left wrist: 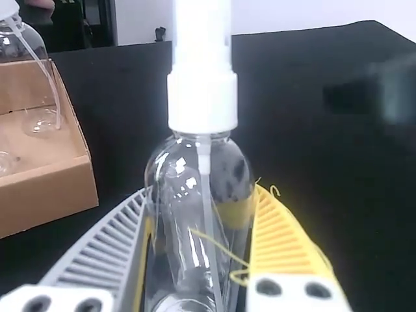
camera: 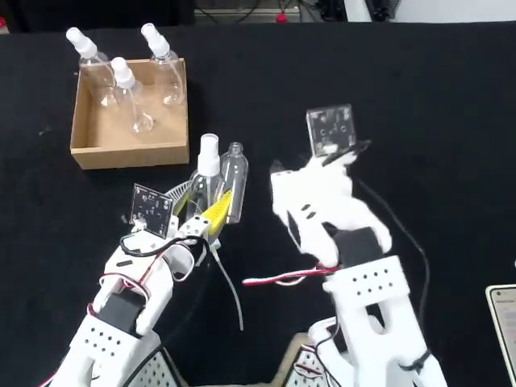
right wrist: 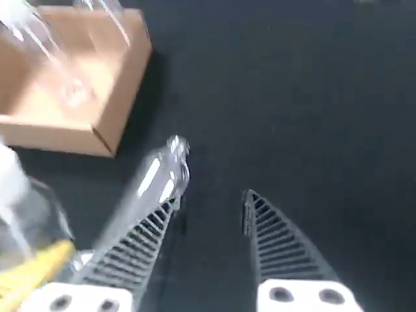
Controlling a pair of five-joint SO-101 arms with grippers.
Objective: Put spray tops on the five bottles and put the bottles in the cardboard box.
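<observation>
The capped bottle (left wrist: pixel 195 214) is the one I have in the left hand (left wrist: pixel 203 195). It stands upright near the middle of the bench (camera: pixel 419 97), clear-bodied, with a white spray top (left wrist: pixel 201 84) seated on its neck and the dip tube running down inside. The left hand is closed on it: the grey finger presses one side of the body and the yellow finger the other, low down on the bottle.

Just beside it, on the side toward the right arm, lies the uncapped bottle (camera: pixel 235 173), on its side with its neck open. The two bottles are so close that I cannot tell whether they touch.

The right hand (right wrist: pixel 209 200) is partly open with nothing between its fingers. It is low over the bench, and the uncapped bottle lies clear of the outside of one finger. That finger does not touch it.

The cardboard box (camera: pixel 129 153) sits toward the far left corner of the bench. Its near right corner is close to the capped and uncapped bottles. Inside it are three bottles (camera: pixel 129 93), each with a white spray top, two toward the far wall and one nearer the middle.
</observation>
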